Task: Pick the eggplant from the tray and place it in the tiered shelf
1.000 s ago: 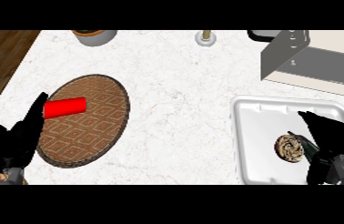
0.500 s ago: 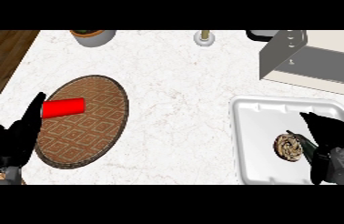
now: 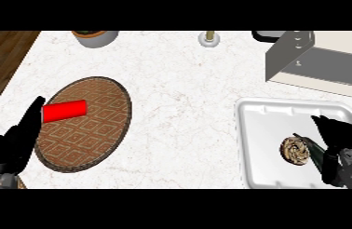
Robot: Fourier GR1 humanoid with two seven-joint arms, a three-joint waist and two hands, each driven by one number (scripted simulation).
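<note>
On the near right, white moulded tray (image 3: 265,130), glossy, with a raised rim and rounded corners. Dark slender eggplant (image 3: 315,152) lies in it at the right side, mostly covered by my right hand (image 3: 335,151); only a thin dark-green strip shows. Cannot tell whether that hand is clamped on the eggplant or only poised over it.

Round brown spiral pastry (image 3: 295,149) sits just left of the eggplant, touching it or nearly so.

My left hand (image 3: 19,142) rests at the near-left edge, fingers straight and apart, holding nothing.

Risks, as I judge them:
- The eggplant skin looks smooth and the body tapers, so it could slide out of the hand on the lift.
- The pastry is so near that closing or lifting may nudge or drag it.
- The tray rim could catch the eggplant if I carry it out low.
- Grey metal tiered shelf (image 3: 302,60) stands far right, beyond the tray; its boxy upright wall may block a flat approach.

Other surfaces: white marbled counter (image 3: 179,84), matte. Round woven brown mat (image 3: 96,130) with a diamond pattern at near left, red cylinder (image 3: 64,110) lying on its far-left part. Well apart from the work.
</note>
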